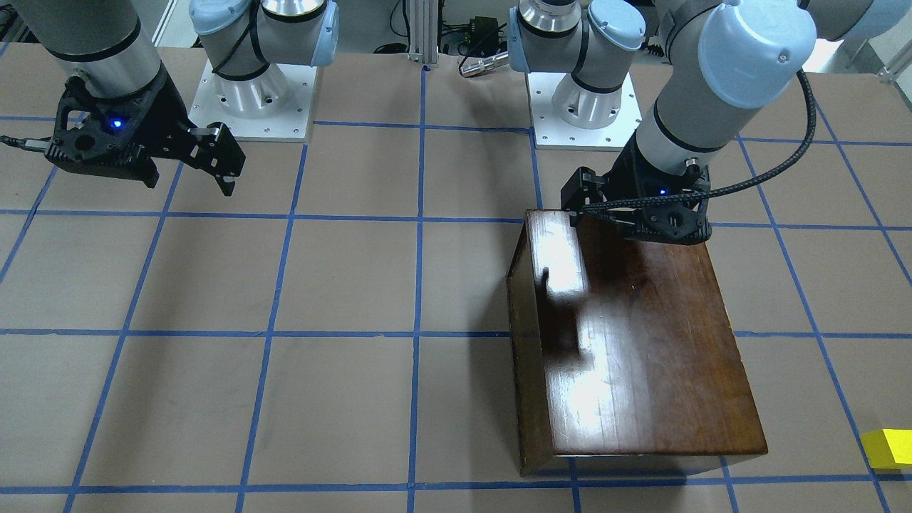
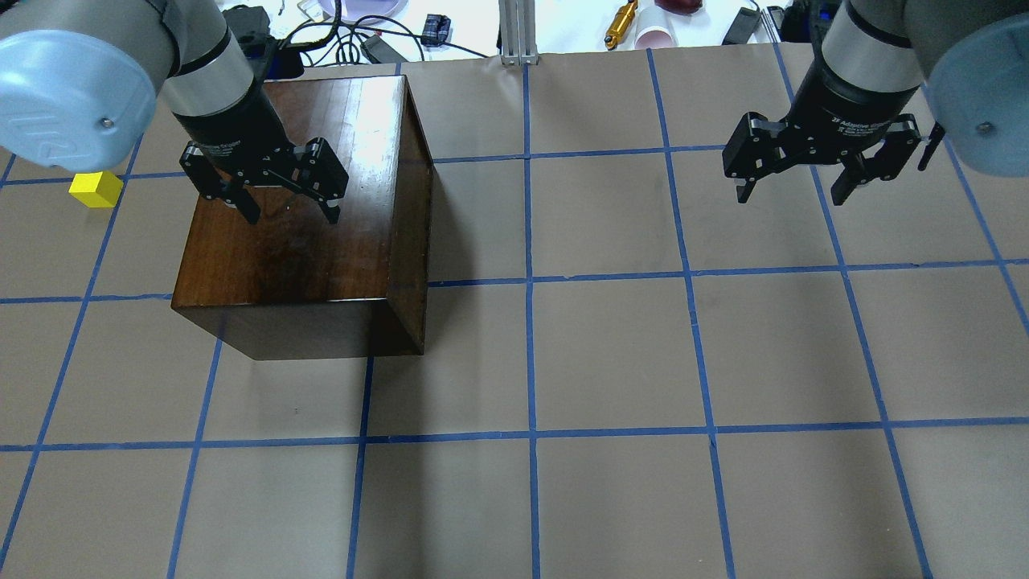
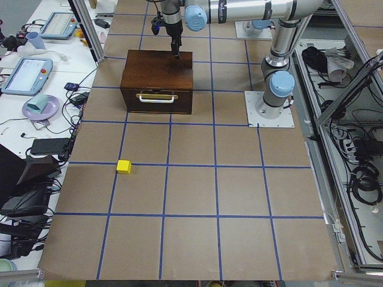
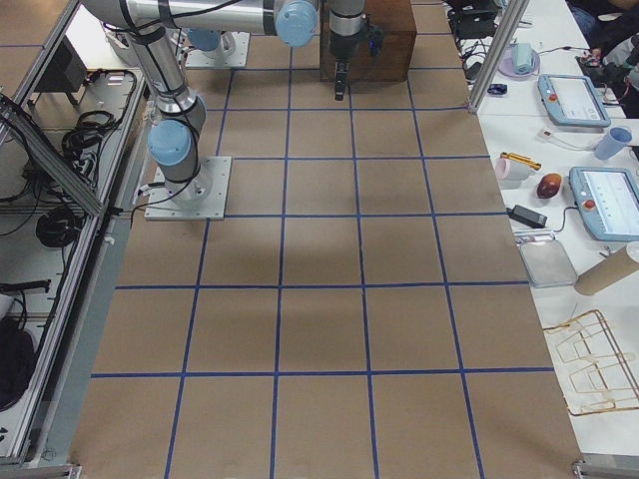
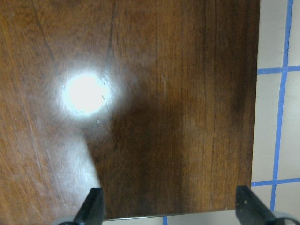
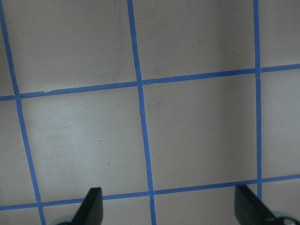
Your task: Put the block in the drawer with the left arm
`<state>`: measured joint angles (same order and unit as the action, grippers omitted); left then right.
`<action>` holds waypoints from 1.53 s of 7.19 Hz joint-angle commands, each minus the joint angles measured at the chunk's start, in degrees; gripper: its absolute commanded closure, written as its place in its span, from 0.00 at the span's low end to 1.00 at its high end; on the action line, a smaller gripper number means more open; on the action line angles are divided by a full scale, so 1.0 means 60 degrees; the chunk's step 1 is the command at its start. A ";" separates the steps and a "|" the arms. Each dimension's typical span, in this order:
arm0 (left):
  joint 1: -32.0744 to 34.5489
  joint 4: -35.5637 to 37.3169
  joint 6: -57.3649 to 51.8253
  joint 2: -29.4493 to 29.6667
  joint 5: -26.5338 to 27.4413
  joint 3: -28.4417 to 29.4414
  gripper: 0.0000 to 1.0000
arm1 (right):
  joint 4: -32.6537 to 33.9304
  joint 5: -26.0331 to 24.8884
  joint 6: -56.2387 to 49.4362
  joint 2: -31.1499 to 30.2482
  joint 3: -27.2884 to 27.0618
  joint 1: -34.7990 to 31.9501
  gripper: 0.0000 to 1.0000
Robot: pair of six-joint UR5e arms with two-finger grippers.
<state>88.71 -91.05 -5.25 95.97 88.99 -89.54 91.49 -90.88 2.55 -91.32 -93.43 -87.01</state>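
Observation:
The small yellow block (image 2: 96,190) lies on the table to the left of the dark-brown cabinet (image 2: 321,265), apart from it; it also shows in the front-facing view (image 1: 887,449) and the left side view (image 3: 124,166). The drawer (image 3: 157,98) is shut, its front with a metal pull facing the table's left end. My left gripper (image 2: 291,213) hovers open and empty over the cabinet's top, which fills the left wrist view (image 5: 140,93). My right gripper (image 2: 790,199) is open and empty above bare table at the far right.
The table (image 2: 611,354) is brown paper with a blue tape grid. Cables, a cup and tools lie beyond the far edge (image 2: 635,20). The two arm bases (image 1: 249,100) stand at the robot's side of the table.

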 commanded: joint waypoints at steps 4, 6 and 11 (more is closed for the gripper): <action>-0.0005 -0.0015 -0.0018 -0.0073 -0.0037 -0.0004 0.00 | 0.0000 0.0000 0.0000 0.0000 0.0000 0.0000 0.00; -0.0004 -0.0015 -0.0018 -0.0073 0.0051 -0.0004 0.00 | 0.0000 0.0000 0.0000 0.0000 0.0000 0.0000 0.00; -0.1113 0.0000 -0.0033 -0.0029 -0.0065 0.0201 0.00 | 0.0000 0.0000 0.0000 0.0000 0.0000 0.0000 0.00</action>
<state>85.27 -90.96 -5.10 95.76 88.93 -88.71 91.49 -90.88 2.55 -91.32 -93.43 -87.01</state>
